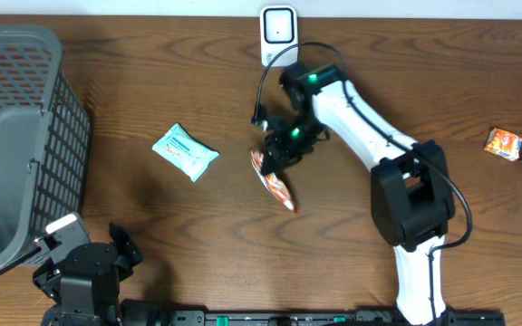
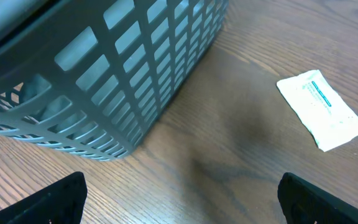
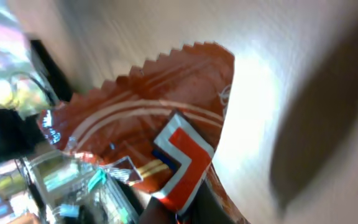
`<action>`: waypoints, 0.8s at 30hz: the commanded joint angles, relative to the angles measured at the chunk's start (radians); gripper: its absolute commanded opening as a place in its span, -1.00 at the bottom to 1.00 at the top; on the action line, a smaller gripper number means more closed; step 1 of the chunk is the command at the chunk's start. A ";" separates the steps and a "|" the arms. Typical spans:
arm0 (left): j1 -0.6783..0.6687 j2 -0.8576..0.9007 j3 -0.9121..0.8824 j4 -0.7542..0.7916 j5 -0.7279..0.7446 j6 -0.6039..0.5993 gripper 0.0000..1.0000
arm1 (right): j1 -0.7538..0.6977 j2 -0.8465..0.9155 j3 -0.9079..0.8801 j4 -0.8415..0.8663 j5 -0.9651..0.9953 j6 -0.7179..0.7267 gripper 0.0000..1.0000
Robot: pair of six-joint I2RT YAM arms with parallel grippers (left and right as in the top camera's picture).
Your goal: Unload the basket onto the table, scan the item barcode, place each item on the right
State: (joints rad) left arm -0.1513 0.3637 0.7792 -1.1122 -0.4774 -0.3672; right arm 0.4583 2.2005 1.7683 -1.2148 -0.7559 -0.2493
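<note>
Packet (image 1: pixel 275 181), clamped in right pincer (image 1: pixel 285 147) at frame centre, should face barcode toward upper-centre scanner (image 1: pixel 278 34); left pincer (image 2: pixel 179 202) jaws apart.

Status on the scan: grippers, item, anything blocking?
Right gripper shut on packet. Left gripper open, idle by basket. Packet short of scanner. Wipes pack off to the side, not blocking.
</note>
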 commanded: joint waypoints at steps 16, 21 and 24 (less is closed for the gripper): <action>0.005 0.000 0.002 -0.002 -0.006 -0.005 0.96 | -0.091 0.012 -0.165 0.341 -0.489 -0.193 -0.98; 0.005 0.000 0.002 -0.002 -0.006 -0.005 0.96 | -0.111 0.012 -0.165 0.348 -0.804 -0.188 -0.98; 0.005 0.000 0.002 -0.002 -0.006 -0.005 0.96 | -0.102 0.012 -0.169 0.377 -0.765 -0.171 -0.98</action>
State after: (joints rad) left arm -0.1513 0.3637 0.7792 -1.1118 -0.4774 -0.3672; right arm 0.3508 2.2059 1.6085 -0.8486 -1.3979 -0.4129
